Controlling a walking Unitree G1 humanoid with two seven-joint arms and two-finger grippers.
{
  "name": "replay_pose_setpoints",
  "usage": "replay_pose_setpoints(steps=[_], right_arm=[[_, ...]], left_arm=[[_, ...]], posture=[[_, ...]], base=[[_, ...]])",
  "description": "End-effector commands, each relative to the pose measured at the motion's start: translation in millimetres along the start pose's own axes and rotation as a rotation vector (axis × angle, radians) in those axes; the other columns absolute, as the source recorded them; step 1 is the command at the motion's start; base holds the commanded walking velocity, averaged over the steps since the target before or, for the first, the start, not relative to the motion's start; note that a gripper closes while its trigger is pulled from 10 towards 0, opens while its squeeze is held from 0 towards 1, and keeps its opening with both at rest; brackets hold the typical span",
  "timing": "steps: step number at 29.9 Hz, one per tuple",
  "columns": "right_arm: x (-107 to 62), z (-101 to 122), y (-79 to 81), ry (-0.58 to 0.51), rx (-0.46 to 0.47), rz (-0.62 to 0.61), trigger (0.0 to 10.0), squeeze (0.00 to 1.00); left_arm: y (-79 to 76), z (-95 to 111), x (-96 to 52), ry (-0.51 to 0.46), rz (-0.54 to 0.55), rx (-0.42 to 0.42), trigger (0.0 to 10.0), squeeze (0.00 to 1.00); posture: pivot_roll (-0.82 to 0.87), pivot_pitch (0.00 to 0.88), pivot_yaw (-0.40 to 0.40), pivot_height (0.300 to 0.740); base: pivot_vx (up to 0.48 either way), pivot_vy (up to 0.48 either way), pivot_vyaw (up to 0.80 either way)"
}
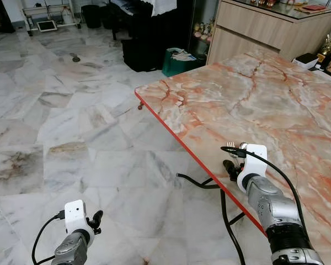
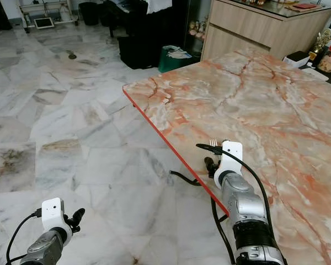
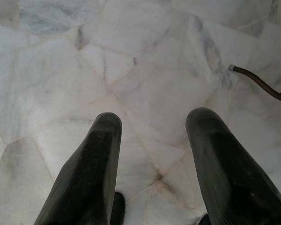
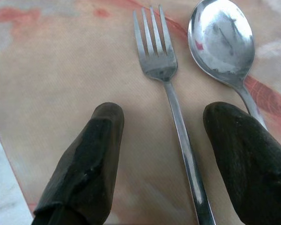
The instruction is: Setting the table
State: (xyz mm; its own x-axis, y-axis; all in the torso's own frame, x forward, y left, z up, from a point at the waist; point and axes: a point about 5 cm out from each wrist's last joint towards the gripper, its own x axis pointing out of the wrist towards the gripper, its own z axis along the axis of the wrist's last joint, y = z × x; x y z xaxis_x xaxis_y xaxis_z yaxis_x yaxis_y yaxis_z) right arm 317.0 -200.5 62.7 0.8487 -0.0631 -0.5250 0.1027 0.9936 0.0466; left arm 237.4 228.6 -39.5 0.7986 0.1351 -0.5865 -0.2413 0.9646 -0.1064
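Observation:
On the pink-veined marble table (image 1: 254, 99), close to its red near edge, lie a steel fork (image 4: 166, 70) and a steel spoon (image 4: 220, 35), side by side. My right gripper (image 4: 166, 112) hovers open over them. The fork's handle runs between the two black fingers without touching them, and one finger covers part of the spoon's handle. The fork's tines (image 1: 230, 144) peek out just past the right wrist. My left gripper (image 3: 155, 117) hangs open and holds nothing, high above the floor at my left side (image 1: 96, 218).
White marble floor spreads to the left of the table. Black metal table legs show under the table edge. Behind the table's far corner stand a green bag (image 1: 179, 61), dark furniture (image 1: 149, 27) and a wooden cabinet (image 1: 254, 27).

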Motion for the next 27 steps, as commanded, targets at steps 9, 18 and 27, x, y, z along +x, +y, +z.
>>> replay_pose_setpoints(steps=[9, 18, 27], right_arm=[[2.6, 4.7, -1.4, -0.016, -0.022, -0.017, 9.8, 0.0], [4.2, 5.9, 1.7, -0.021, -0.021, -0.008, 2.9, 0.0], [5.7, 6.0, 1.8, -0.019, -0.028, -0.013, 10.0, 0.0]], left_arm=[[1.5, -6.8, -2.0, 0.022, 0.004, 0.003, 10.0, 0.0], [0.9, -6.7, -1.9, 0.021, 0.004, 0.001, 10.0, 0.0], [0.6, -6.3, -1.8, 0.019, 0.005, 0.0, 10.0, 0.0]], posture=[[0.03, 0.0, -0.053, 0.74], [0.03, 0.0, -0.055, 0.74], [0.03, 0.0, -0.056, 0.74]], base=[[0.0, 0.0, 0.0], [0.0, 0.0, 0.0], [0.0, 0.0, 0.0]])
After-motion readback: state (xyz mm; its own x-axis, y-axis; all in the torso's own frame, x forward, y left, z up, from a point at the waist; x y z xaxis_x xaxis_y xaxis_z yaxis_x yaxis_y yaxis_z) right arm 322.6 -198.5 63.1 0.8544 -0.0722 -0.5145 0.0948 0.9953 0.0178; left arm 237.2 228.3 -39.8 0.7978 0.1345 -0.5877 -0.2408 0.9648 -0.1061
